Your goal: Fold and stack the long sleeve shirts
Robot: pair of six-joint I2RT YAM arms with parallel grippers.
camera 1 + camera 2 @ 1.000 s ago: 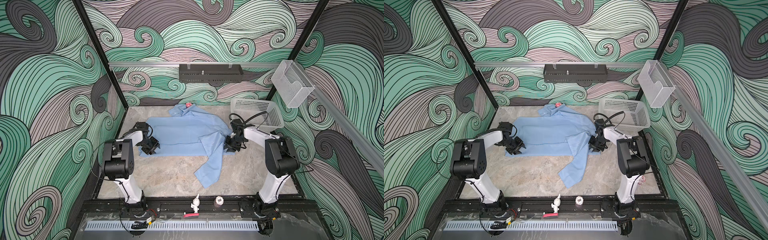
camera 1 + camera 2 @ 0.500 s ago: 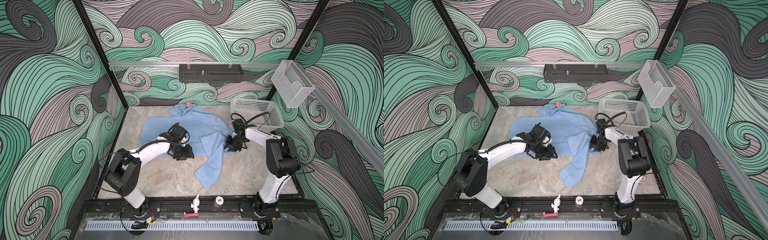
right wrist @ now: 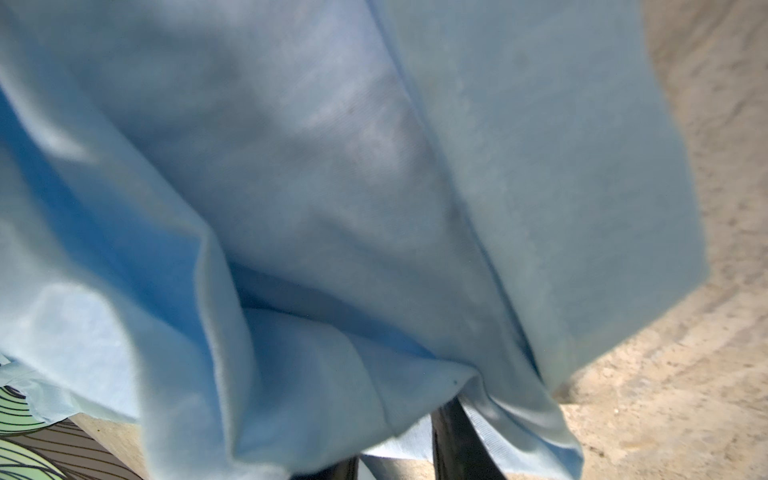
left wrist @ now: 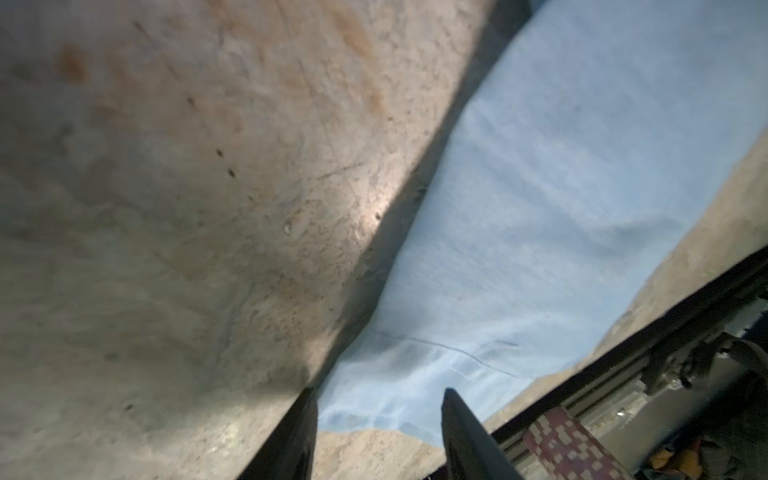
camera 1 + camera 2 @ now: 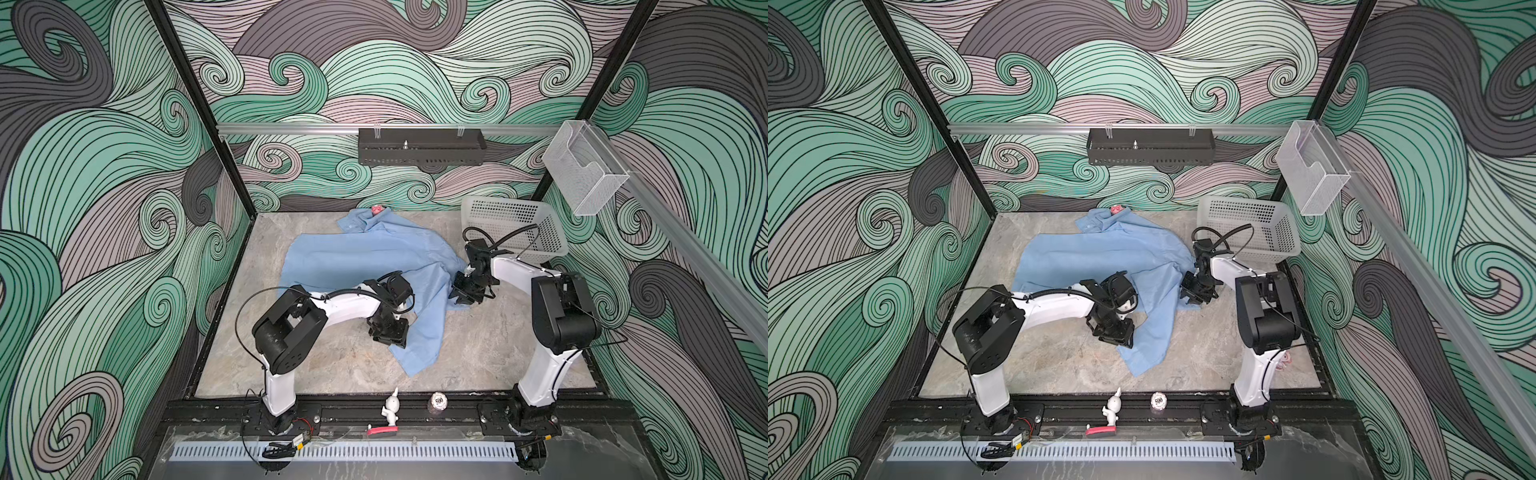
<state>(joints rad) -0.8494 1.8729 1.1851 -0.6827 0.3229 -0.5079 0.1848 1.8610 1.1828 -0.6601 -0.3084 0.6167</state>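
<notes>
One light blue long sleeve shirt (image 5: 365, 262) (image 5: 1100, 257) lies spread on the marble table, collar toward the right. One sleeve (image 5: 424, 332) trails toward the front. My left gripper (image 5: 392, 336) (image 5: 1119, 334) hovers low at that sleeve's left edge. In the left wrist view it (image 4: 378, 415) is open, with the sleeve's cuff end (image 4: 415, 374) just past its fingertips and nothing between them. My right gripper (image 5: 463, 297) (image 5: 1192, 297) sits at the shirt's right edge. In the right wrist view bunched shirt cloth (image 3: 332, 187) hangs over its fingers (image 3: 457, 440), which stand part open.
A white perforated basket (image 5: 515, 228) stands at the back right, just behind the right arm. A small red thing (image 5: 377, 210) lies by the back sleeve. A white figurine (image 5: 391, 409) and a poker chip (image 5: 439, 401) sit on the front rail.
My left arm left the shirt's left edge and swung right and forward to the trailing sleeve. The right gripper has stayed at the shirt's right edge.
</notes>
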